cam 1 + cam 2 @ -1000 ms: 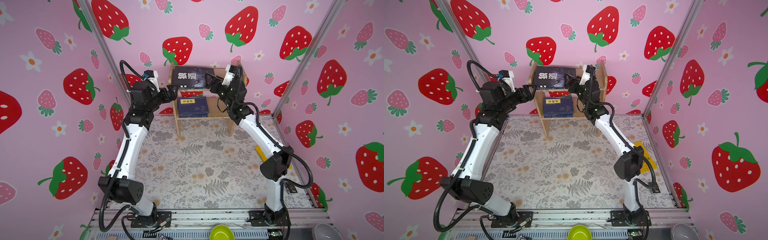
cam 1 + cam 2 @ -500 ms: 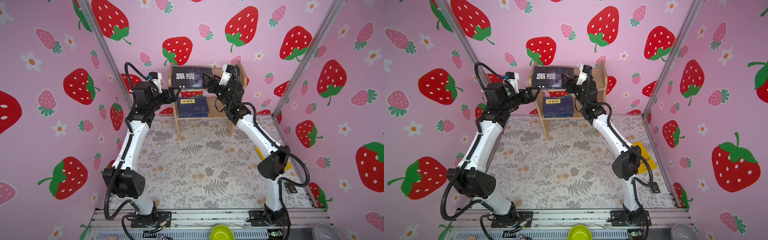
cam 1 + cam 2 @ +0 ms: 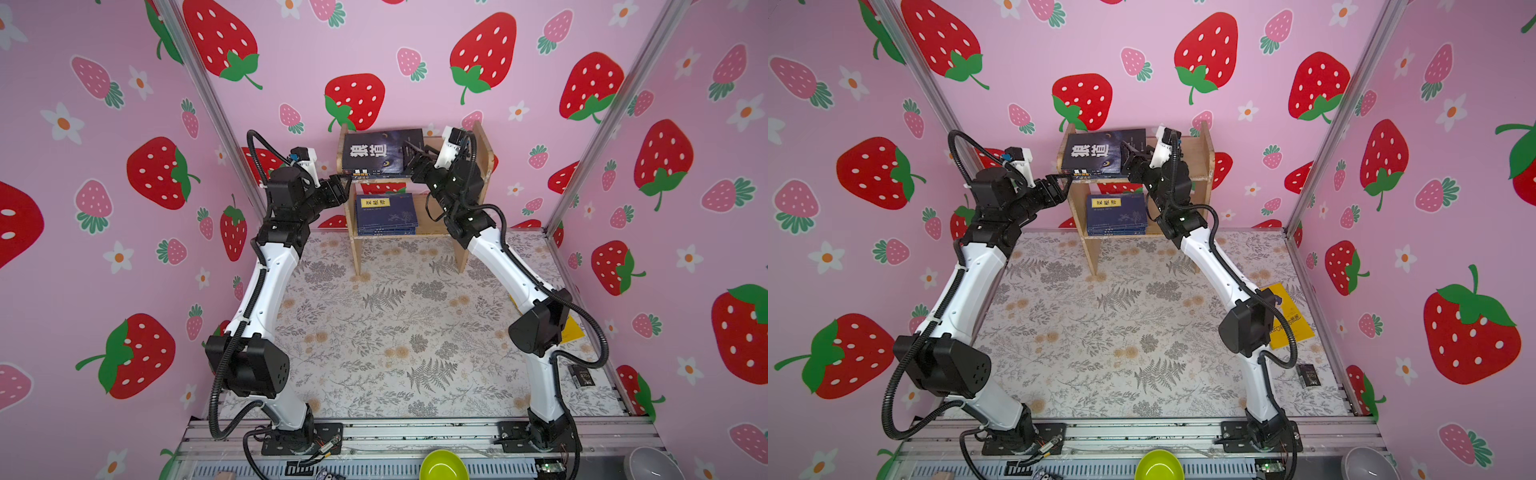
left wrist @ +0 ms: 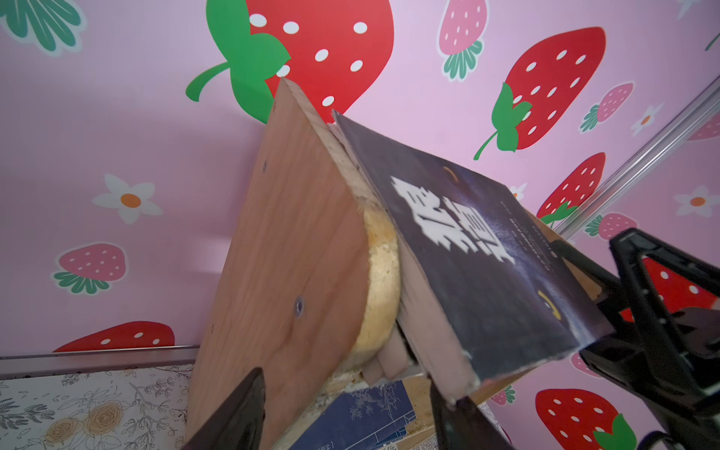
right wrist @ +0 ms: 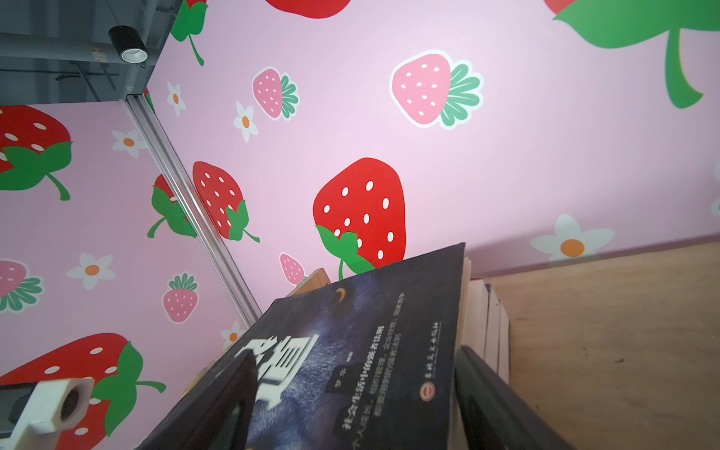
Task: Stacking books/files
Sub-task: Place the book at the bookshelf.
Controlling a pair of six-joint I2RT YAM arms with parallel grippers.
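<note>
Top views: left jaws narrower now.

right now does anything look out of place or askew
Yes: a yellow book lies on the table by the right arm's elbow, away from the shelf. The black book atop the upper stack sits slightly skewed.

bright, even light throughout; wide-angle bending at edges in both top views; wrist views blur close up.
</note>
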